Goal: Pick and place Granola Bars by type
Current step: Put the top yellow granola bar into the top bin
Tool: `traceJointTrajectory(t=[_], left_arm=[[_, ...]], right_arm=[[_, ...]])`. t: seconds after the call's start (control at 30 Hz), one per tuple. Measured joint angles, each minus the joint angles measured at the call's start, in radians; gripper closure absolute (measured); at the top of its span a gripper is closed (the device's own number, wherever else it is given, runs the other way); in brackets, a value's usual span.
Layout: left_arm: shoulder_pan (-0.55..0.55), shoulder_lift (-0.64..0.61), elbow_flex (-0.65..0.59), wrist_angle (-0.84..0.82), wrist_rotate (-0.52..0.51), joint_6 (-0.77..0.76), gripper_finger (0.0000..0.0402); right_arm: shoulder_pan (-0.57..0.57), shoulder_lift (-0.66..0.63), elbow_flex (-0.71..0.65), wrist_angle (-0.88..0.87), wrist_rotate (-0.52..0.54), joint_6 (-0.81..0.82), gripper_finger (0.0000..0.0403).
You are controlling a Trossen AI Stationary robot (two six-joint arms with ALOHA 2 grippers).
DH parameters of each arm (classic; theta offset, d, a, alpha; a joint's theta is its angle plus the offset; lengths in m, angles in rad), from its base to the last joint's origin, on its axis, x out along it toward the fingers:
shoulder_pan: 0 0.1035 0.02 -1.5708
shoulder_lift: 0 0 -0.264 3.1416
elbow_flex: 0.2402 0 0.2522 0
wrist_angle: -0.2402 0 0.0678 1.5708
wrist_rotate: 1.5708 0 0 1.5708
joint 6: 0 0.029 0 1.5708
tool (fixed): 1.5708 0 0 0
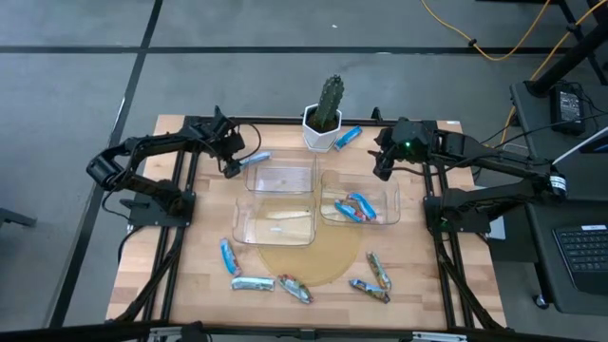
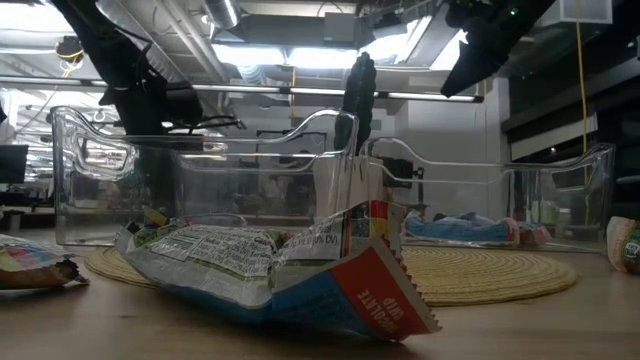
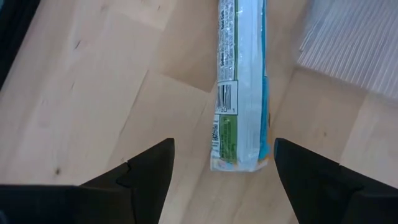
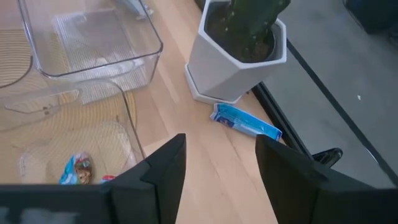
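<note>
cactus in white pot (image 1: 326, 119) set at tabletop (image 1: 180, 266) back edge | three clear bins (image 1: 281, 176) placed on round woven mat (image 1: 313, 258)

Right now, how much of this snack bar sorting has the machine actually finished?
Not much yet. A couple of bars already lie in the right bin; the other bins look empty. In hand: the left gripper, jaws open, hovers over a bar on the table, not gripping it. The right gripper is open above a blue bar near the cactus pot. Five more bars wait along the front.
</note>
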Motion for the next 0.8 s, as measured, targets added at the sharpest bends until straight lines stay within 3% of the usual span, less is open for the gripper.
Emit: traceJointTrajectory(t=[0.47,0.8], left_arm=[[-0.019,0.106,-0.001,0.068,0.001,-0.021,0.0151],[-0.019,0.135,0.002,0.079,0.007,-0.069,0.0238]], right_arm=[[0.000,0.000,0.000,0.004,0.000,0.002,0.0208],[0.000,0.000,0.000,0.003,0.000,0.000,0.0208]])
